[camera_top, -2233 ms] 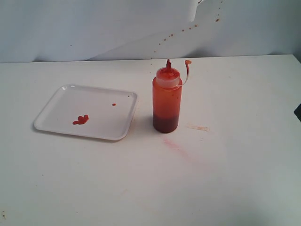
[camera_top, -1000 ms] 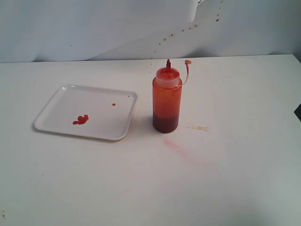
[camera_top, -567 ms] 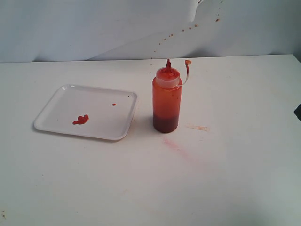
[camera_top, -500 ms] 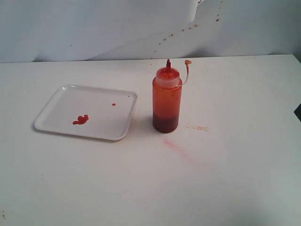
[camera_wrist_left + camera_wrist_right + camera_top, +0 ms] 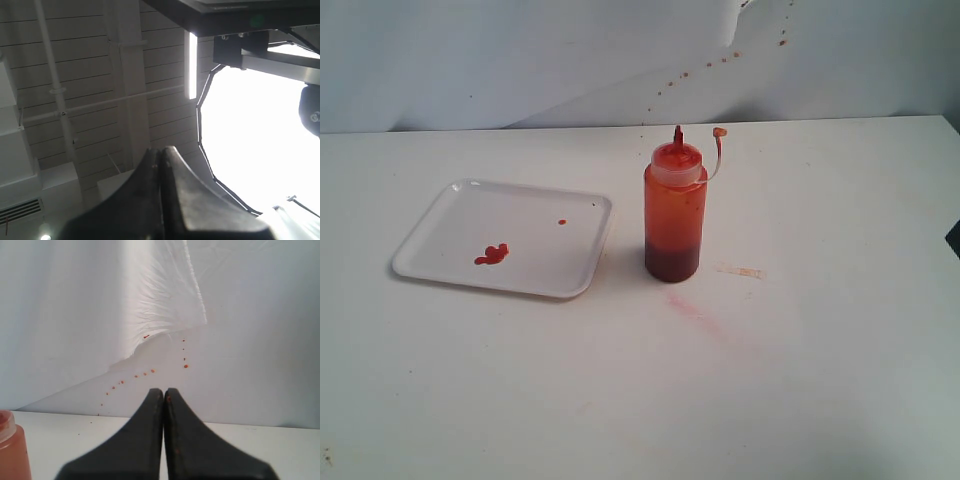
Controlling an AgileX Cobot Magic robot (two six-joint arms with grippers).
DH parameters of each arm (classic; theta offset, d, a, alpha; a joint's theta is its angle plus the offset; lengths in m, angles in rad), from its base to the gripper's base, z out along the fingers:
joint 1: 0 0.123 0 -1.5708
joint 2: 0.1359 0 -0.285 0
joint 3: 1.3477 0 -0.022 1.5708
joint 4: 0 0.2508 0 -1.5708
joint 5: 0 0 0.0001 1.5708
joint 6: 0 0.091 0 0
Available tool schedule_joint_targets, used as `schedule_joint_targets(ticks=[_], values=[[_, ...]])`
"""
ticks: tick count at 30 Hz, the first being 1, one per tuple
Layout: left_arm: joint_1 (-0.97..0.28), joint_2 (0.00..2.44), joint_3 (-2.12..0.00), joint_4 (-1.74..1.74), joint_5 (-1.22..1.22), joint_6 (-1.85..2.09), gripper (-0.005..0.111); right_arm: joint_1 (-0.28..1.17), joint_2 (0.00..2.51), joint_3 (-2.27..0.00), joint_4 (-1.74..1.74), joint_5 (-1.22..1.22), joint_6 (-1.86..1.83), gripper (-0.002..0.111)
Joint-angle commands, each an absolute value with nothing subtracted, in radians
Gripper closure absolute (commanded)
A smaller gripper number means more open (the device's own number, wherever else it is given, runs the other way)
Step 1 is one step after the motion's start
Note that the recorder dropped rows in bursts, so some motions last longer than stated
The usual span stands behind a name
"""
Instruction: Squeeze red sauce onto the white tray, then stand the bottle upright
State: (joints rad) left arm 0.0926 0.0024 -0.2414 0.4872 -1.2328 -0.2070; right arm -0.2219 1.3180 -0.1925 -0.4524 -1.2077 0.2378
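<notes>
Black and clenched shut on nothing, our left tool (image 5: 159, 151) faces the ceiling (image 5: 90, 75) and our right tool (image 5: 164, 391) the backdrop (image 5: 75, 315), both away from the bottle (image 5: 675, 215), which stands upright, nozzle up, on the surface (image 5: 800, 380) just beside the white tray (image 5: 448, 200) carrying red sauce (image 5: 492, 255), so we judge the task finished.

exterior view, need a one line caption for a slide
Bottle standing upright on the table beside the white tray, which holds a blob and a small drop of red sauce.
</notes>
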Motion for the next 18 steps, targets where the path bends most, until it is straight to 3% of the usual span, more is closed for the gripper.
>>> schedule_joint_targets(ticks=[1,12,15,18], values=[[0.087,0.0,-0.236,0.473,-1.184,-0.208,0.107,-0.219,1.314,-0.188,-0.453,-1.221,0.241,0.108],[0.087,0.0,-0.236,0.308,-0.211,-0.206,0.107,-0.219,1.314,-0.188,-0.453,-1.221,0.241,0.108],[0.087,0.0,-0.236,0.084,-0.032,-0.206,0.107,-0.219,1.314,-0.188,-0.453,-1.221,0.241,0.108],[0.087,0.0,-0.236,0.089,0.069,-0.206,0.107,-0.219,1.314,-0.188,-0.453,-1.221,0.241,0.108]])
